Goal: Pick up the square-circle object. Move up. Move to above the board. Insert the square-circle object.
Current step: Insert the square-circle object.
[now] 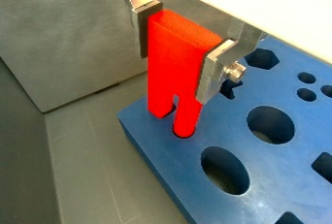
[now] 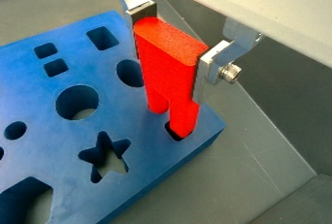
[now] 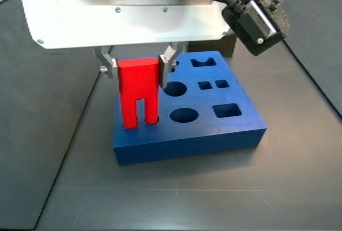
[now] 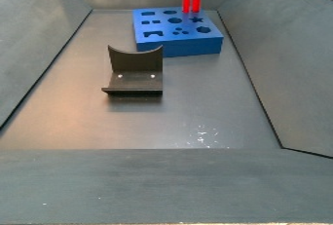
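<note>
Gripper [image 1: 178,55] above the board's [image 2: 52,102] edge, jaws clenched on the upright red block [image 2: 169,73]; two prongs entering the board's holes

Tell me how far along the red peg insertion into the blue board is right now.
Done: the square-circle object is picked up and carried to the board. In hand: the gripper holds its upper part at the board's corner, and both wrist views show the prong tips entering a hole. Left: pushing it down, since most of the red block stands above the board in a side view, then letting go.
</note>
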Controlling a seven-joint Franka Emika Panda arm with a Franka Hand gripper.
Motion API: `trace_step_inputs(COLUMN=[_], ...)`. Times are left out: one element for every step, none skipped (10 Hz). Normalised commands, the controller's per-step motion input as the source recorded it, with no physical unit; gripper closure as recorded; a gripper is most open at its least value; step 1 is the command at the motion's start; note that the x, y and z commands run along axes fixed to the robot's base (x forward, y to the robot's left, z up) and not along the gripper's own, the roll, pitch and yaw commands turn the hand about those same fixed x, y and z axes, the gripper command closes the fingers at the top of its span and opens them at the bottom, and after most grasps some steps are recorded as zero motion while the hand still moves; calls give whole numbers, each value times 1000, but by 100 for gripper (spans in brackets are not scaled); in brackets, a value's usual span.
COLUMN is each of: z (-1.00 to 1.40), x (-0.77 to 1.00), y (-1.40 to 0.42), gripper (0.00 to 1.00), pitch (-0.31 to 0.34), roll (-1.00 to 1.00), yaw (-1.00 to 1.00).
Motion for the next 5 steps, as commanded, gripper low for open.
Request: trace_step_inputs(z=[-66,-57,-31,-9,0], x=[140,94,86,17,63], y=[31,0,0,0,0], gripper=[100,100,100,100,100], pitch=[0,0,3,4,11], roll=[10,0,0,0,0], yaw=[0,-231,-257,-237,-320])
